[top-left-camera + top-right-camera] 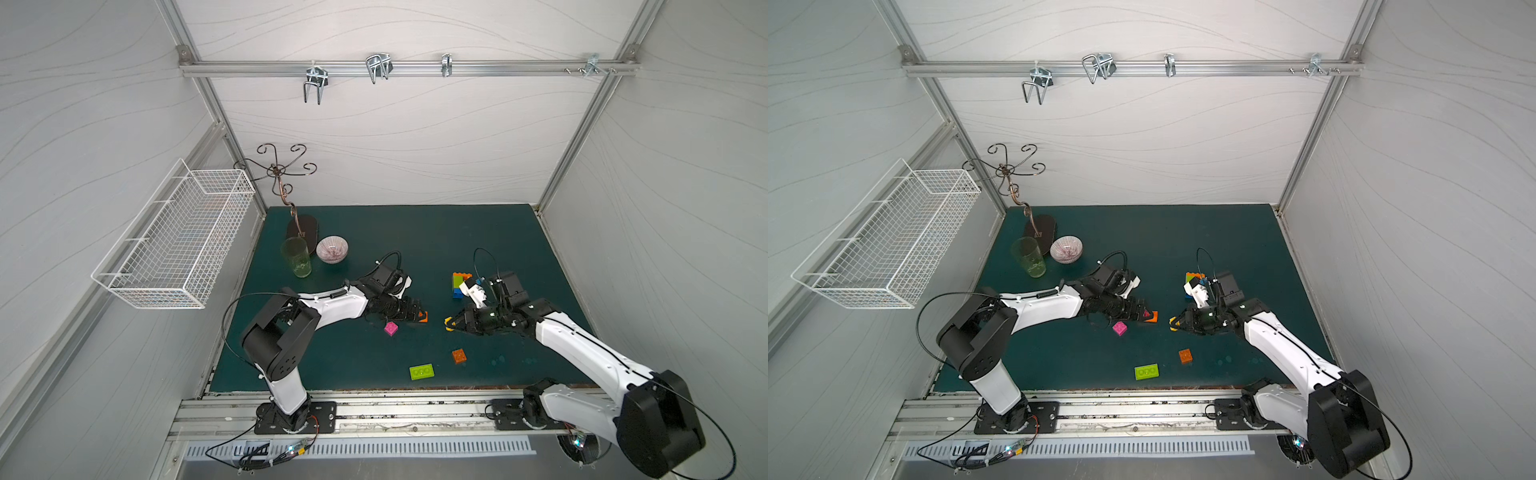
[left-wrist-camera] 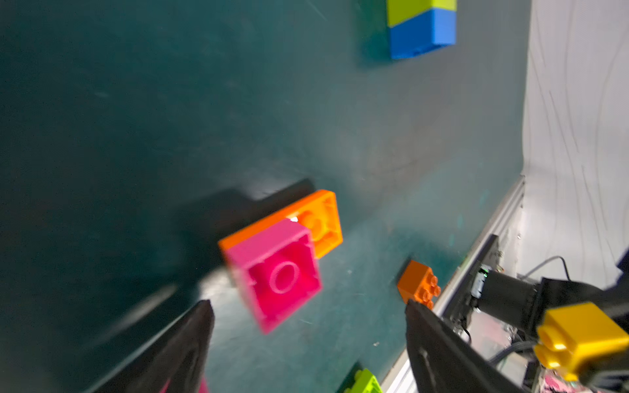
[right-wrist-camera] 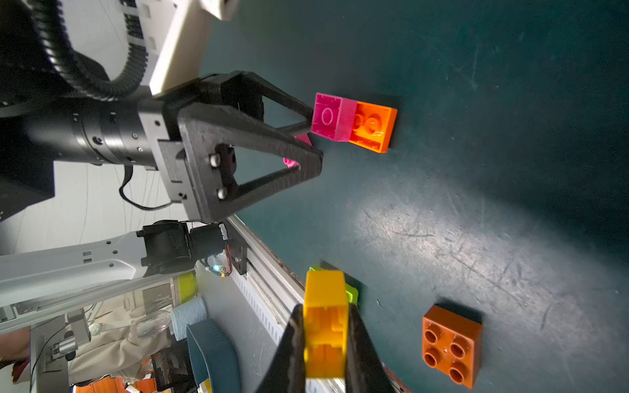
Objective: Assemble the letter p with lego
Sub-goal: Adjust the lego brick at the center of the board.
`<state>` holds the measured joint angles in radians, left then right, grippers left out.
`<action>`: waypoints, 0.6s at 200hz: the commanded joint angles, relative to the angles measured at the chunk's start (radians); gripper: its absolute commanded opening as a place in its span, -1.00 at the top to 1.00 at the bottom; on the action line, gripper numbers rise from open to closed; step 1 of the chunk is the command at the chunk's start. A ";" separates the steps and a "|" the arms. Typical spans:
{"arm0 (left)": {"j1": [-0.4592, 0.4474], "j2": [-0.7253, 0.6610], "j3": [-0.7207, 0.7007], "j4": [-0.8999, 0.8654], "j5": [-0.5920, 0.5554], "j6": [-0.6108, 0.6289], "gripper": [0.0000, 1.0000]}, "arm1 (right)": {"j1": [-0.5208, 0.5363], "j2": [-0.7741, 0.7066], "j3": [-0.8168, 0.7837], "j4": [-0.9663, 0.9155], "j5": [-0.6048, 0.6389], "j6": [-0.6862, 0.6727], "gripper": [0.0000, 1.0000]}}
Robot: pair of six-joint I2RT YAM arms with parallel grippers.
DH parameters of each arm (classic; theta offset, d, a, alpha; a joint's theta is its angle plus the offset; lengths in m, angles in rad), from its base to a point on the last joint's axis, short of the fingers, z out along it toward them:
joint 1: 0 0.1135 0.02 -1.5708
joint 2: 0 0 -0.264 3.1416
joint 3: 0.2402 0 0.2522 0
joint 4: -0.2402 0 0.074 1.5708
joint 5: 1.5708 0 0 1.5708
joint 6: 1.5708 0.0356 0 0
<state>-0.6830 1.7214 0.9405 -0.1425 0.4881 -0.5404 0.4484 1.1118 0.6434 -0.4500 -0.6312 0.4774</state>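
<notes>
Since only a short stack (image 1: 458,286) of orange, lime and blue bricks stands assembled, we log the letter P as early-stage, with most of its stem and loop yet to build. Item: right gripper (image 3: 325,316), fingers clamped on a yellow brick (image 3: 325,296), near the stack; left gripper (image 3: 315,141), fingers apart, tips at a joined magenta-and-orange pair (image 3: 354,120) somewhat farther from the stack. Loose, well apart from the stack: a magenta brick (image 1: 390,328), an orange square brick (image 1: 459,355), a lime oblong brick (image 1: 421,371).
</notes>
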 commanded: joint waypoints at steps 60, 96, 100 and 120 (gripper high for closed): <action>-0.024 -0.043 -0.048 0.149 0.068 -0.038 -0.81 | -0.020 0.018 0.010 0.001 0.029 -0.011 0.96; 0.003 -0.214 -0.113 0.104 -0.064 -0.015 -0.89 | 0.009 0.073 0.045 0.000 0.108 -0.023 0.96; 0.006 -0.238 -0.116 0.086 -0.086 -0.006 -0.92 | 0.015 0.083 0.053 -0.001 0.124 -0.026 0.96; 0.015 -0.333 -0.121 -0.003 -0.214 0.044 -0.99 | 0.061 0.141 0.088 -0.007 0.212 -0.036 0.97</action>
<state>-0.6842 1.4914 0.8146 -0.0906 0.4351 -0.5549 0.4644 1.1999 0.6785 -0.4496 -0.5312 0.4702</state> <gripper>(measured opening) 0.990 0.180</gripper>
